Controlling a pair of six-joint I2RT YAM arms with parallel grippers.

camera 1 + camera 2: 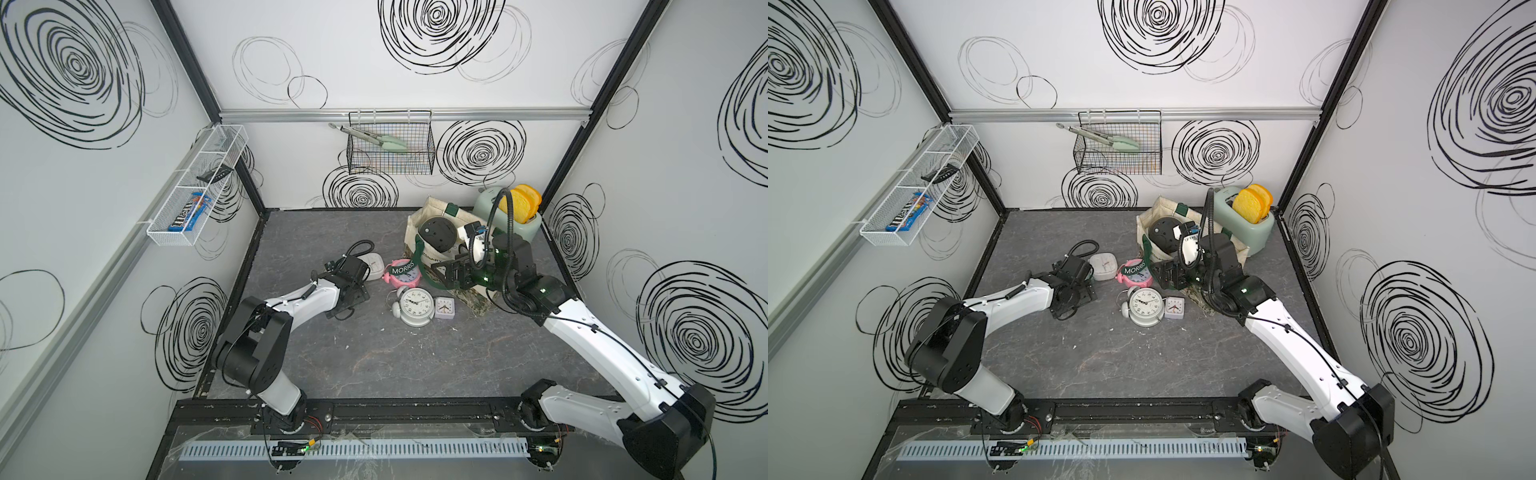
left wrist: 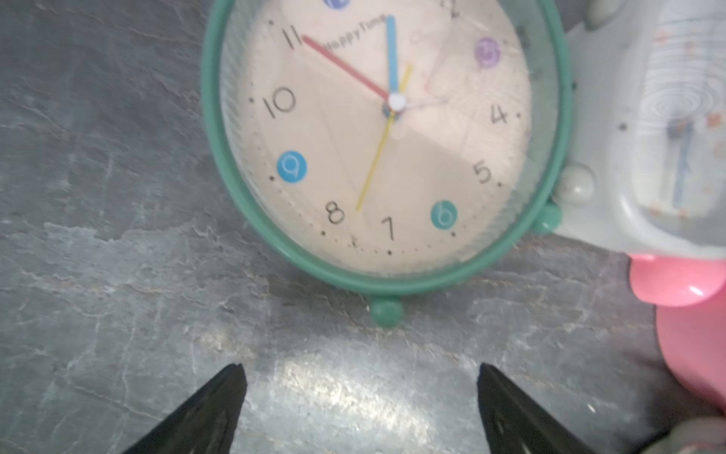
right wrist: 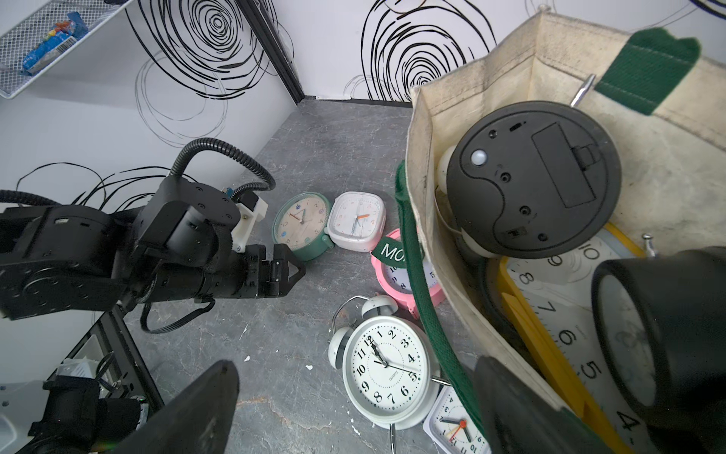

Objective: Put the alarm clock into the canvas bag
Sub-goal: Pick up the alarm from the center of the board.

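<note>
Alarm clock (image 2: 385,137), green-rimmed, rim partly outside the left wrist view.

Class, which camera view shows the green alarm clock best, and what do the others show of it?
The left wrist view: the green alarm clock fills much of the frame, dial and hands readable. The right wrist view shows it small, beside the white square clock. In both top views the left arm covers it.
</note>
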